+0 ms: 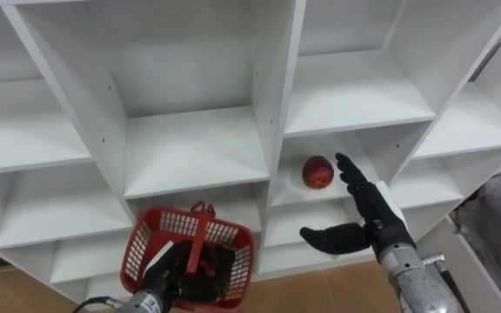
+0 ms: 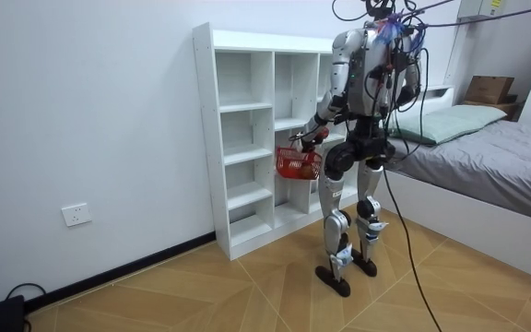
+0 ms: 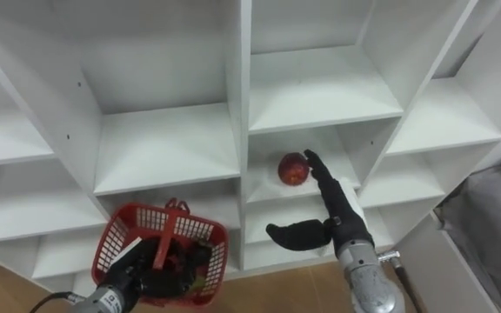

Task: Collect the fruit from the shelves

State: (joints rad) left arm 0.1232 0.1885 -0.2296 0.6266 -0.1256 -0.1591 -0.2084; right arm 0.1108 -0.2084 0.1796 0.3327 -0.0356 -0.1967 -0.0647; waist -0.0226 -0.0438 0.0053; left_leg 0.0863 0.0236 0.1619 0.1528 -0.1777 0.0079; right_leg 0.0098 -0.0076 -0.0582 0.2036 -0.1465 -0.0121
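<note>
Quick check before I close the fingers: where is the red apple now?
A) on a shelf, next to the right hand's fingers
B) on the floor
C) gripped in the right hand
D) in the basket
A: the apple sits on the shelf, beside the straight fingers of the open right hand, not held.

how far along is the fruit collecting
Done: the left hand has the red basket by its handle in front of the white closet; what lies inside is too dark to tell. In hand: the open right hand is stretched toward the red apple on its shelf, not yet gripping it. Left: grasp the apple and drop it into the basket.
</note>
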